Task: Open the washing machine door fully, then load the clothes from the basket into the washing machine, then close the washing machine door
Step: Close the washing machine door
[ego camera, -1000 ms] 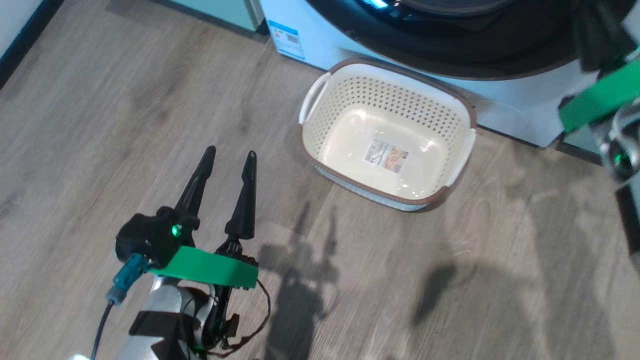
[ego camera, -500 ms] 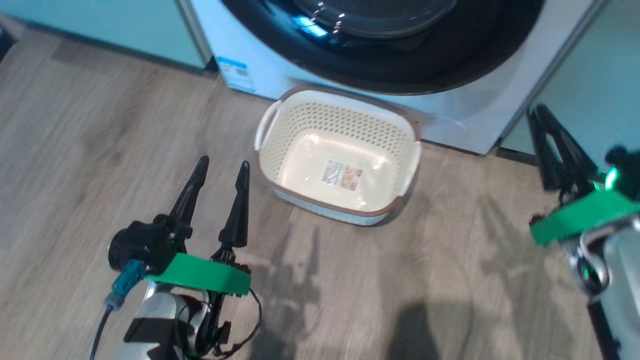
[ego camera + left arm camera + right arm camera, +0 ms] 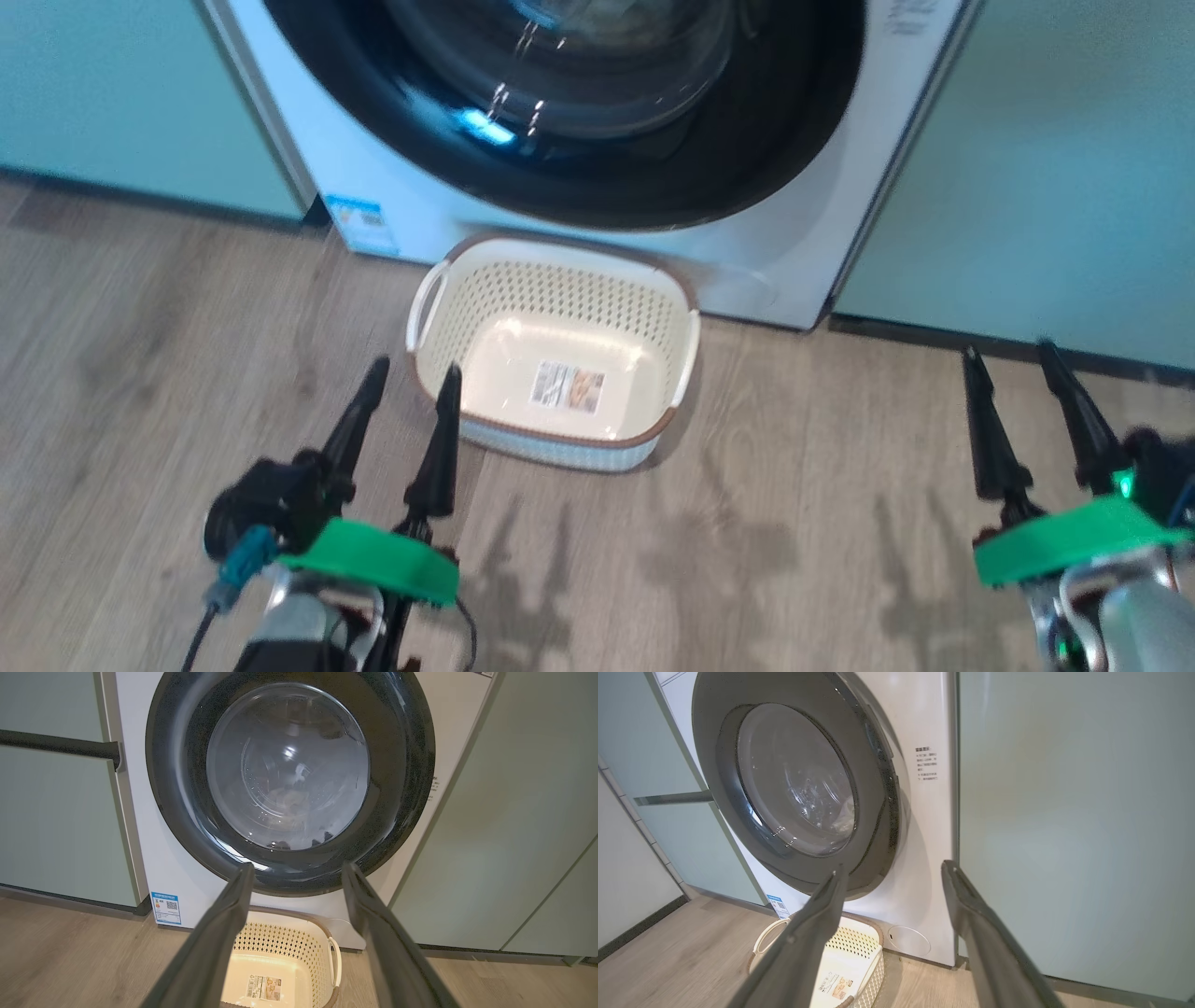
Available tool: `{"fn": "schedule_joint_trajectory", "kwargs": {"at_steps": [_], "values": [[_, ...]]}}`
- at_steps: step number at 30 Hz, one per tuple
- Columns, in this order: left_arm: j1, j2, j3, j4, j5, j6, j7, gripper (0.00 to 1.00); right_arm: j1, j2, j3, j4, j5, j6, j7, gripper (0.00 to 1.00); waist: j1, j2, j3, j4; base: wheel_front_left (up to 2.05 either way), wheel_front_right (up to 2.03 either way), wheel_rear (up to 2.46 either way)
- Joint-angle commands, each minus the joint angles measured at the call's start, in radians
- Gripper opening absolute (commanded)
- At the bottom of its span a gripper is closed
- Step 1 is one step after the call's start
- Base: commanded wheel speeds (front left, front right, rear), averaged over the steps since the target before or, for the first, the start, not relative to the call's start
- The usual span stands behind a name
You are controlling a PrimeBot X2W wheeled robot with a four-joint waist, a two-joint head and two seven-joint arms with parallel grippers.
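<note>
Facing washing machine door (image 3: 289, 765), left wrist view; clothes (image 3: 287, 806) perhaps inside

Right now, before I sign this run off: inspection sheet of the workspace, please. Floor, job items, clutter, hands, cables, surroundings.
Surface: wood floor, arm shadows on it.
Job's things: washing machine white, front facing the robot; washing machine door shut against the front; basket upright on the floor just before the machine, nothing in it but its sticker; clothes a pale patch behind the door glass, hard to make out.
Clutter: nothing seen.
Hands: left hand open, empty; right hand open, empty.
Cables: dark cable with teal plug at the left wrist.
Surroundings: pale teal cabinets on both sides of the machine.
</note>
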Motion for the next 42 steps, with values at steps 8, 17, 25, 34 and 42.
{"fn": "schedule_joint_trajectory", "kwargs": {"at_steps": [8, 17, 25, 34, 42], "values": [[0.039, 0.021, 0.031, -0.024, -0.005, 0.008, 0.017, 1.00, 0.136, 0.020, -0.031, -0.129, -0.027, 0.004, 0.006, 1.00, 0.0001, -0.0001, -0.075, -0.067, 0.00, 0.00, 0.00], [0.089, 0.028, 0.030, -0.034, -0.015, 0.018, 0.039, 1.00, 0.254, 0.024, -0.037, -0.240, -0.018, 0.004, 0.040, 1.00, 0.0001, -0.0001, -0.122, -0.097, 0.00, 0.00, 0.00], [0.110, 0.036, 0.032, -0.048, -0.023, 0.027, 0.053, 1.00, 0.316, 0.024, -0.056, -0.301, -0.002, 0.004, 0.057, 1.00, 0.0001, -0.0001, -0.131, -0.115, 0.00, 0.00, 0.00], [0.113, 0.041, 0.028, -0.056, -0.023, 0.037, 0.057, 1.00, 0.324, 0.024, -0.060, -0.311, 0.008, 0.004, 0.061, 1.00, 0.0001, -0.0001, -0.128, -0.123, 0.00, 0.00, 0.00], [0.112, 0.044, 0.024, -0.055, -0.028, 0.044, 0.059, 1.00, 0.323, 0.024, -0.060, -0.305, 0.011, 0.004, 0.060, 1.00, 0.0001, -0.0001, -0.130, -0.126, 0.00, 0.00, 0.00]]}}
